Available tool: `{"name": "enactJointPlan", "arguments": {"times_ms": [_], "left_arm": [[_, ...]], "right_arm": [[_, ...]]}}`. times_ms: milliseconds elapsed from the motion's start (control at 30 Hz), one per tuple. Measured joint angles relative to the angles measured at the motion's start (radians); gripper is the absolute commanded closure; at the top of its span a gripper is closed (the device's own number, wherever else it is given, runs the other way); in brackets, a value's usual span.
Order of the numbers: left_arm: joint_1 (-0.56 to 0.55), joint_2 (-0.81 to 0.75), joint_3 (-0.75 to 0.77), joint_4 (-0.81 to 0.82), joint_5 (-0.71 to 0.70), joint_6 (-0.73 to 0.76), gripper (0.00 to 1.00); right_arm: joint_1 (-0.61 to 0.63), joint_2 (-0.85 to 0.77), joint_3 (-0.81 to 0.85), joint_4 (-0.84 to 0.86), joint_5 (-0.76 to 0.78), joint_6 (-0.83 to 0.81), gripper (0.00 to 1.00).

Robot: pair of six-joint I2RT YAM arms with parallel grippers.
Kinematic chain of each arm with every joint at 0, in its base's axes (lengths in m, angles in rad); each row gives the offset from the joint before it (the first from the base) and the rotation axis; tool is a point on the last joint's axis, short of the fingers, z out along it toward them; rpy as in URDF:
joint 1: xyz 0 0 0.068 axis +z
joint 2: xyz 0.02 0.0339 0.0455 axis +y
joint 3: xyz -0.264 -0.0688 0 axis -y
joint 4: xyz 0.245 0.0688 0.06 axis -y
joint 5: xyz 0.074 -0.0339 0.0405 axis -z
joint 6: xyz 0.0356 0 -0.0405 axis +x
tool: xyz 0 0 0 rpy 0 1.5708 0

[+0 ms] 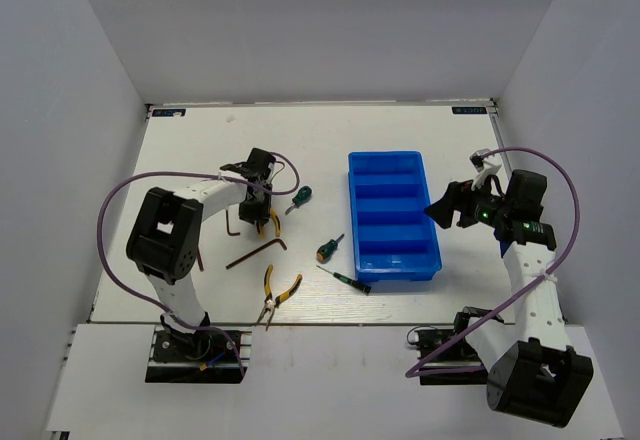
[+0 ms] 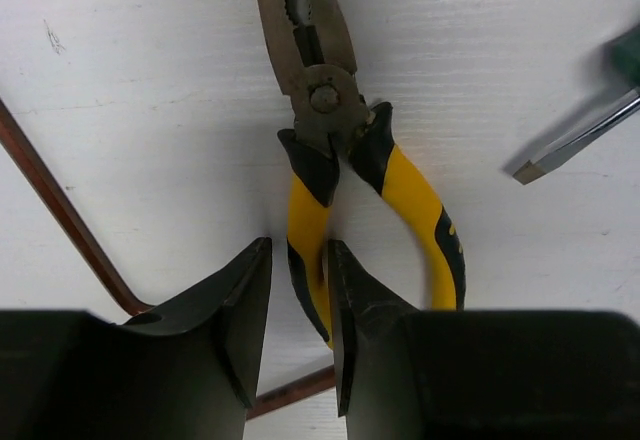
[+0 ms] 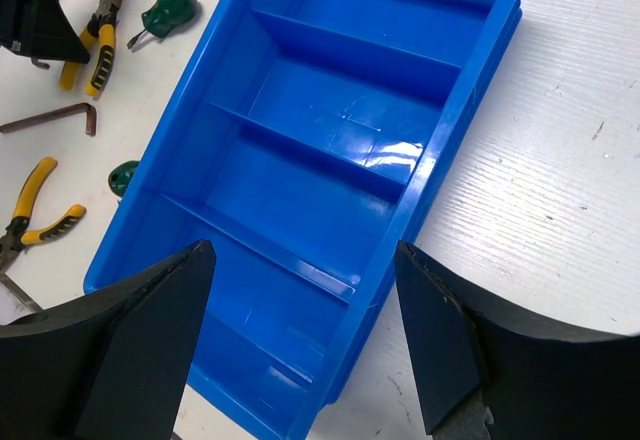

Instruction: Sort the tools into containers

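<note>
My left gripper (image 1: 262, 207) is down on the table, closing around one yellow handle of the pliers (image 1: 269, 223). In the left wrist view its fingers (image 2: 250, 300) stand on either side of that handle (image 2: 306, 250), and the pliers lie flat with the jaws pointing away. My right gripper (image 1: 447, 208) is open and empty, hovering over the right rim of the blue tray (image 1: 433, 250). The right wrist view shows all four tray compartments (image 3: 300, 150) empty between its wide-open fingers (image 3: 150, 310).
Loose on the table left of the tray are a second yellow pliers (image 1: 276, 293), two green stubby screwdrivers (image 1: 299, 197) (image 1: 327, 250), a thin dark screwdriver (image 1: 345, 278) and brown hex keys (image 1: 256, 253) (image 1: 232, 225). One hex key (image 2: 60, 210) lies beside my left fingers.
</note>
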Motion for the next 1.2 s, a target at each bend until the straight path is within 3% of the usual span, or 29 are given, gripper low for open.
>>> {"name": "enactJointPlan", "arguments": {"times_ms": [133, 233, 267, 433, 500, 633, 667, 767, 1000, 1100, 1200], "left_arm": [[0.000, 0.006, 0.002, 0.007, 0.007, 0.002, 0.61], [0.000, 0.018, 0.015, 0.003, 0.021, -0.001, 0.85], [0.000, 0.023, 0.023, 0.000, 0.026, 0.005, 0.99], [-0.001, 0.023, 0.043, -0.025, -0.001, 0.015, 1.00], [-0.004, 0.008, 0.061, -0.048, -0.013, 0.036, 1.00], [-0.013, -0.051, 0.179, -0.070, -0.008, 0.117, 1.00], [-0.020, -0.068, 0.215, -0.050, 0.013, 0.152, 1.00], [-0.055, -0.116, 0.312, 0.032, 0.094, 0.246, 1.00], [-0.191, -0.012, 0.616, 0.164, 0.249, 0.431, 1.00], [-0.269, 0.112, 0.744, 0.215, 0.221, 0.505, 1.00], [-0.347, 0.221, 0.774, 0.295, 0.116, 0.566, 1.00]], "right_arm": [[-0.004, -0.006, 0.000, 0.000, 0.000, 0.000, 0.22], [-0.006, -0.011, 0.000, 0.000, 0.000, 0.000, 0.22], [-0.006, -0.012, 0.000, 0.000, 0.000, 0.000, 0.22], [-0.013, -0.022, 0.000, 0.000, -0.001, 0.000, 0.20], [-0.017, -0.023, 0.000, 0.000, -0.003, 0.000, 0.29], [-0.018, -0.023, 0.000, -0.001, -0.020, -0.005, 0.60], [-0.018, -0.023, 0.000, -0.001, -0.023, -0.006, 0.77], [-0.018, -0.023, 0.000, -0.002, -0.031, -0.010, 0.96], [-0.019, -0.023, 0.000, -0.002, -0.024, -0.012, 1.00], [-0.022, -0.023, 0.000, -0.002, -0.005, -0.013, 1.00], [-0.027, -0.023, 0.000, -0.002, 0.014, -0.015, 1.00]]}}
